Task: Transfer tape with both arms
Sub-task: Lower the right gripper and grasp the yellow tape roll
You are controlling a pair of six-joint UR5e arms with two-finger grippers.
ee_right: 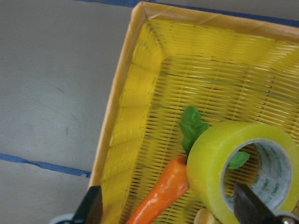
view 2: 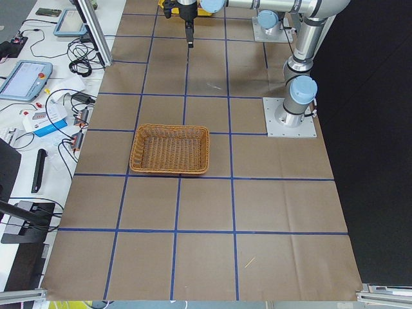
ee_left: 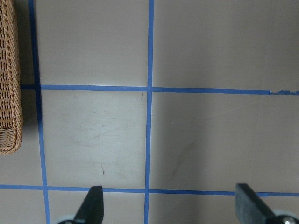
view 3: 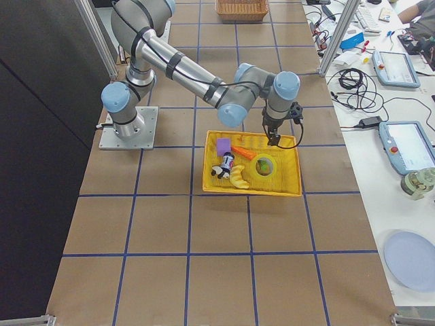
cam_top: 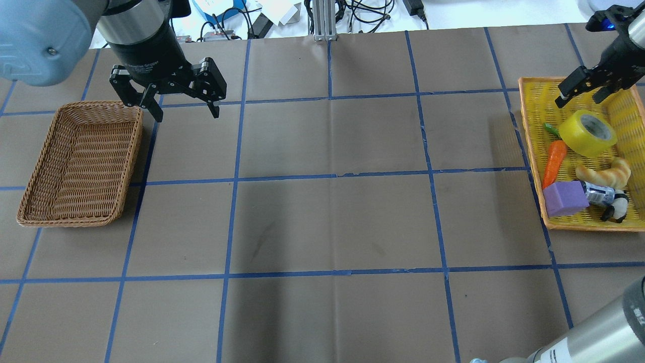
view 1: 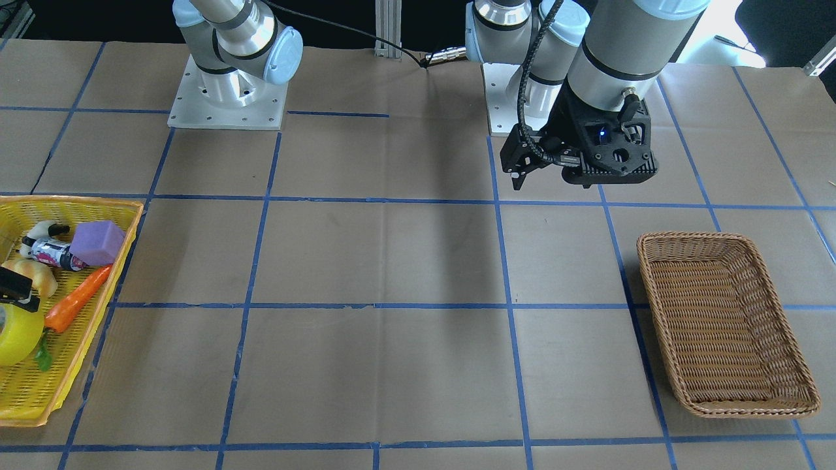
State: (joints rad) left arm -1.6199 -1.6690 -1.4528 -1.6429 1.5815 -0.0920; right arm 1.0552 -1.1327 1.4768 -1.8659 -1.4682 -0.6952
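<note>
The tape (cam_top: pixel 587 132) sits in the yellow tray (cam_top: pixel 534 101), half cut off in the front view (carrot (cam_top: pixel 554 161) just beside it). The right arm (view 3: pixel 197 71) hovers over the tray, jaws apart. The left arm (cam_top: pixel 136 20) hangs by the basket (cam_top: pixel 80 161), jaws apart too.

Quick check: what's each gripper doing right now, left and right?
Left gripper: open, holding nothing.
Right gripper: open, holding nothing, just above the tape.

Brown paper tabletop (cam_top: pixel 332 222), blue tape grid | glossy translucent yellow tape roll (cam_top: pixel 587 132), white-grey core | bright yellow slatted plastic tray (cam_top: pixel 538 103) | orange toy carrot (cam_top: pixel 553 161), green leaves | purple cube block (cam_top: pixel 565 198) | tan woven wicker basket (cam_top: pixel 80 161) | my black left gripper (cam_top: pixel 187 116) and black right gripper (cam_top: pixel 579 101)
</note>
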